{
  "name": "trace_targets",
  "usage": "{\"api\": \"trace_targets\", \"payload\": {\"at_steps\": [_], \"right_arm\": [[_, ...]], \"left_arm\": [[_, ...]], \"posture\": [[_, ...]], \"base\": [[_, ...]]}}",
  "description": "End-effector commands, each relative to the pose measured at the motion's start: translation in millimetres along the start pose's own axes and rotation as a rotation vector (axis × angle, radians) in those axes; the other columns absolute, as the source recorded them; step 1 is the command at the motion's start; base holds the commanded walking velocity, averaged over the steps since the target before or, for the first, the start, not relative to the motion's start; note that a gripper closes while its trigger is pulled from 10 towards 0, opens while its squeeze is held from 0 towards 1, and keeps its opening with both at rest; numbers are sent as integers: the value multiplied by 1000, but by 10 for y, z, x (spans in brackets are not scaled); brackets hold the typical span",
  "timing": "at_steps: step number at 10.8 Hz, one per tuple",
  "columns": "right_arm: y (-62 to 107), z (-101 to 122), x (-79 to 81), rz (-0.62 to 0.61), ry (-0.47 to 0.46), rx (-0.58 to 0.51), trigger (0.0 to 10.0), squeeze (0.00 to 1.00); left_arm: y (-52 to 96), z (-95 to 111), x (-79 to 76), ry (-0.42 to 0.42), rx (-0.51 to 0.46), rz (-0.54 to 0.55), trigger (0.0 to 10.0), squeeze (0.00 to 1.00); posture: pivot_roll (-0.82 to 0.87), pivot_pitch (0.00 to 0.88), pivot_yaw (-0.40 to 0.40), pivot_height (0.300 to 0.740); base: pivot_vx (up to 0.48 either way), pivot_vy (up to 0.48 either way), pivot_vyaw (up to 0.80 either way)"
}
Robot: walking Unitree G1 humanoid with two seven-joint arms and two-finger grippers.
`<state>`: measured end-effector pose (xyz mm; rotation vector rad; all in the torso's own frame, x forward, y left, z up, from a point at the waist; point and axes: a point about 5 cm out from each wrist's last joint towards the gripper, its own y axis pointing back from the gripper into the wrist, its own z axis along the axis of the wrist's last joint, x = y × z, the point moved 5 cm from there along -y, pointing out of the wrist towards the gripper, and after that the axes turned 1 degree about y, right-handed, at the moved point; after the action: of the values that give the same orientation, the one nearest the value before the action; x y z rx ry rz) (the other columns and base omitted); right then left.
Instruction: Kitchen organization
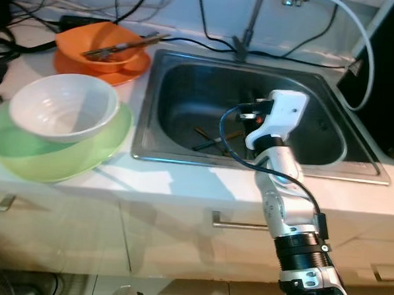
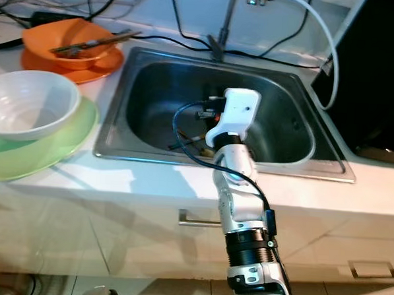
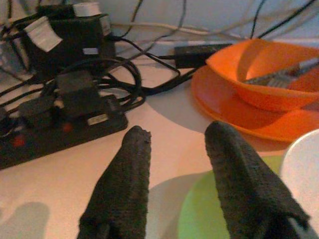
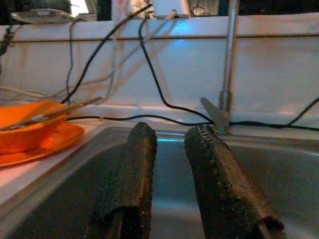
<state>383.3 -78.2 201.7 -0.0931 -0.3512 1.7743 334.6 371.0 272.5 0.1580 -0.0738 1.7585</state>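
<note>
The right arm (image 1: 283, 211) reaches from the bottom of the head view up over the counter edge, and its white wrist housing (image 1: 283, 116) hangs above the steel sink (image 1: 159, 140), near the centre of the basin. In the right wrist view the right gripper (image 4: 167, 144) has its two black fingers (image 4: 132, 184) a little apart, with nothing between them, and they point toward the back wall of the sink and the faucet base (image 4: 219, 117). On the bottom of the sink, at about 9 o'clock from the wrist housing, lie some thin utensils (image 1: 207, 140) that look like chopsticks; I cannot tell how many. At 9 o'clock from the sink, on the white counter (image 1: 182, 183), a white bowl (image 1: 64, 106) sits on a green plate (image 1: 64, 157). At 10 o'clock from the sink, an orange bowl (image 1: 100, 44) sits on an orange plate (image 1: 128, 70), and long dark utensils (image 1: 123, 46) rest across the orange bowl, one end sticking out over its rim toward the sink. Black cables (image 1: 189, 41) run along the back of the counter behind the sink. In the left wrist view the left gripper (image 3: 174, 137) has its fingers (image 3: 127, 179) wide apart and empty, low over the counter beside the green plate, and it points toward a black power strip (image 3: 60, 119) with its tangled cords, with the orange dishes at 2 o'clock from the fingertips.
</note>
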Motion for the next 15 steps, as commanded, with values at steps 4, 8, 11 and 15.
{"api": "trace_targets", "payload": {"at_steps": [4, 8, 11, 15], "right_arm": [[17, -31, -49, -10, 5, 6, 10000, 0], [21, -40, -64, -14, 8, 9, 10000, 0], [28, -50, -83, -22, 10, 13, 10000, 0], [34, -49, -109, -37, 10, 12, 10000, 0]], "left_arm": [[102, 94, -2, 104, -16, -141, 10000, 110], [102, 13, -241, 157, 0, -260, 10000, 1000], [87, -158, -664, 76, 82, -372, 10000, 0], [38, -57, -791, 57, 78, -355, 10000, 0]], "posture": [[55, 48, -115, 740], [48, 57, -111, 740], [41, 70, -107, 740], [43, 78, -91, 740]], "base": [[0, 0, 0], [0, 0, 0], [0, 0, 0], [0, 0, 0]]}}
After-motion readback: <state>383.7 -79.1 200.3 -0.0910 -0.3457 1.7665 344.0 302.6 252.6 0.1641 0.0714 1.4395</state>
